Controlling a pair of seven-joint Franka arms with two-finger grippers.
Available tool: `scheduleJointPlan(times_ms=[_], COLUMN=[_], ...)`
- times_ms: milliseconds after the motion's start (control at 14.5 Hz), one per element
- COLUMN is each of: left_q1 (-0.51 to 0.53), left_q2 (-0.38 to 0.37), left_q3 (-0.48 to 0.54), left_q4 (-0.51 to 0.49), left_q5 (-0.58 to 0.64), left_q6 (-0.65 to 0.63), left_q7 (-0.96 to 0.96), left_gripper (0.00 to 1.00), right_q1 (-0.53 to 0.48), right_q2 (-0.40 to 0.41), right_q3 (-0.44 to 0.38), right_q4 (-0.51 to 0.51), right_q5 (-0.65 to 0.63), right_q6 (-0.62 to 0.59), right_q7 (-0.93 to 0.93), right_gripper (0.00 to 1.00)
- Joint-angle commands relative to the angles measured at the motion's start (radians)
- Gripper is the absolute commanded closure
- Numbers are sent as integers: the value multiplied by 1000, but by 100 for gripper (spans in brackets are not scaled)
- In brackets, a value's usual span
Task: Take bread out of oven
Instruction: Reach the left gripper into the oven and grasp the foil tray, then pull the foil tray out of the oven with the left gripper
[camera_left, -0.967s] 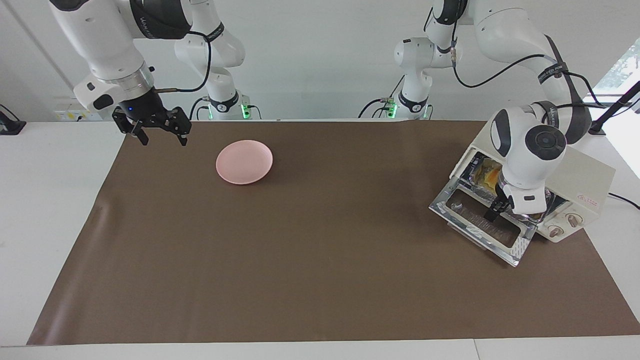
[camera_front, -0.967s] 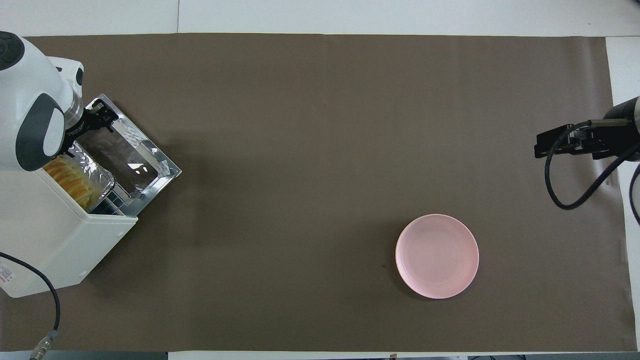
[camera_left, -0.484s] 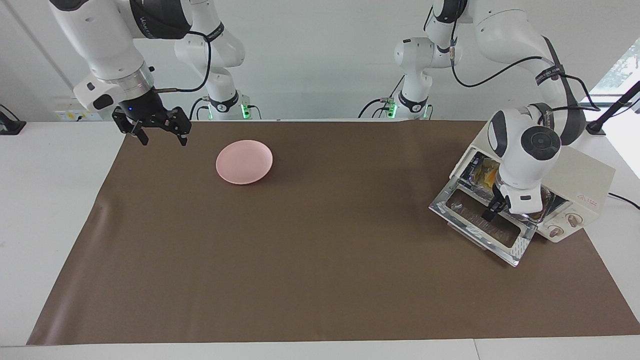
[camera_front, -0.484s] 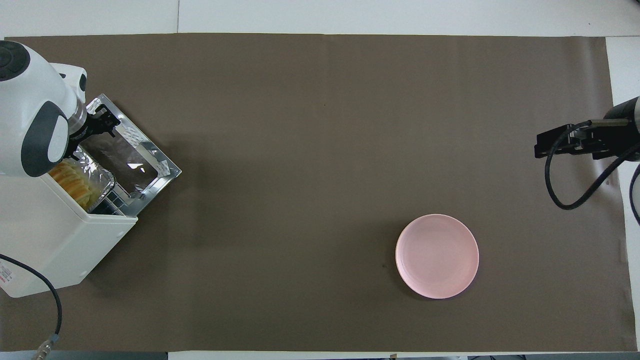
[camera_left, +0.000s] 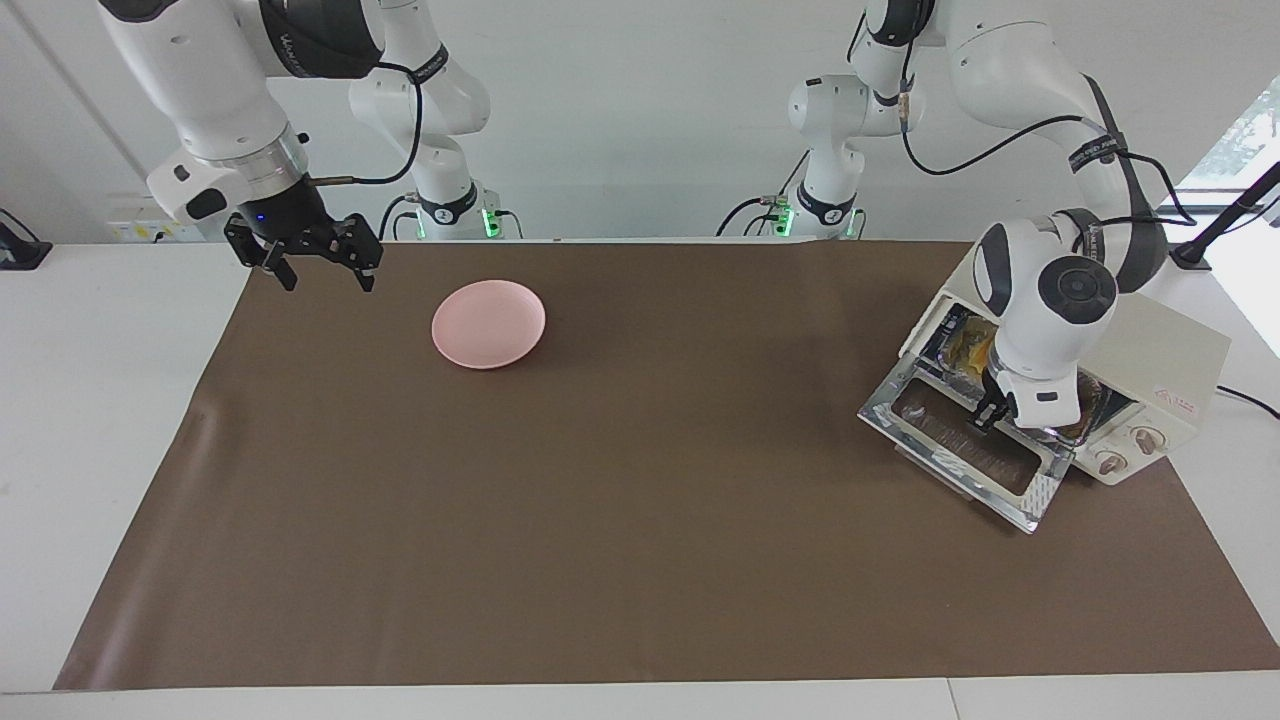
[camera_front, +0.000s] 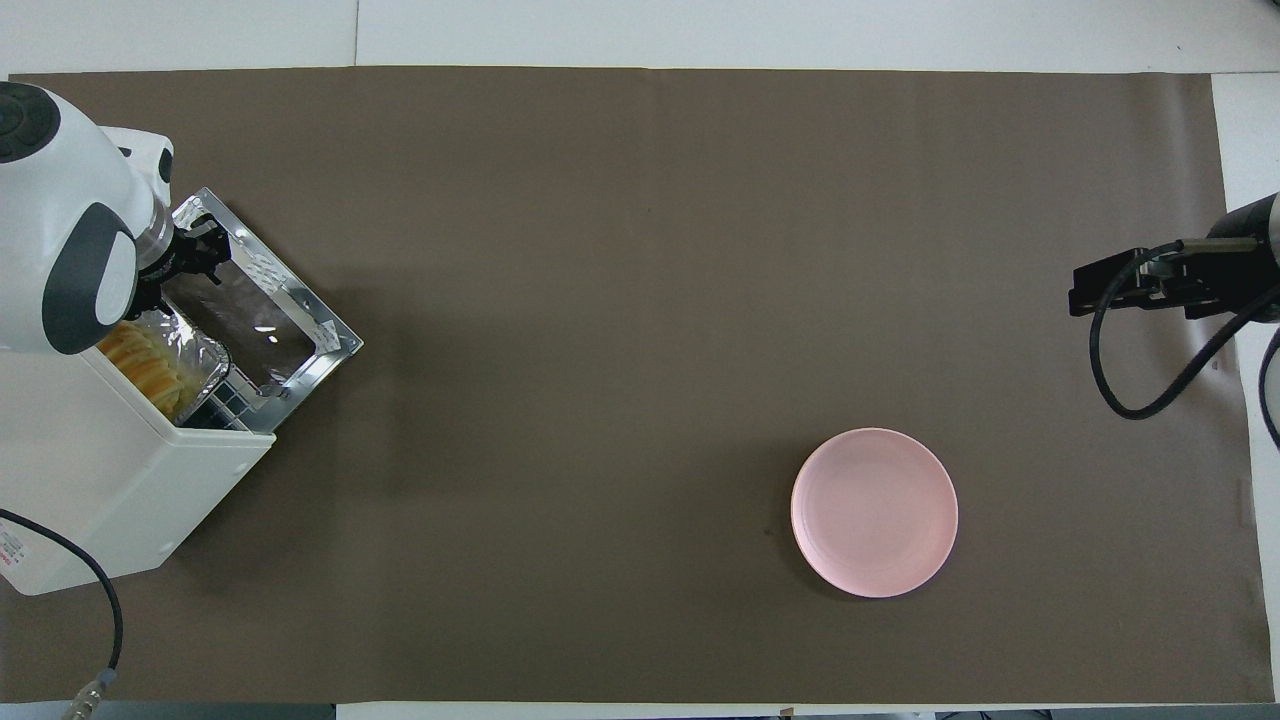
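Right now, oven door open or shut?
Open. The door lies folded down flat in front of the oven, and the bread shows inside on its foil tray.

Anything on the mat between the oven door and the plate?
Nothing: only bare brown mat between the door and the plate, clearest in the overhead view.

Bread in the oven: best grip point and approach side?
Judgement: grip the bread across its narrow width near the exposed end, coming in through the oven's front over the lowered door. It lies lengthwise in the foil tray under the oven roof, so straight down looks blocked.
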Motion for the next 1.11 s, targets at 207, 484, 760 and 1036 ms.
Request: scheduleJointPlan(times_ms=[207, 484, 760, 1036], left_q1=[26, 12, -135, -262], left_q2=[-49, -37, 23, 61], left_q3=[-4, -9, -21, -17], left_q4=[-71, -29, 134, 228], left_q5=[26, 22, -99, -294], left_q6=[28, 14, -3, -37], left_q7=[8, 54, 56, 51], left_gripper=[100, 100, 100, 100], right_q1=[-15, -15, -15, -15], right_q2=[-19, -19, -19, -17], right_q3=[12, 12, 12, 13], right_q4=[-13, -13, -13, -13], right_q5=[-13, -13, -13, -13], right_q6=[-12, -12, -12, -12], right_q7=[-10, -10, -10, -10], right_gripper=[0, 0, 0, 0])
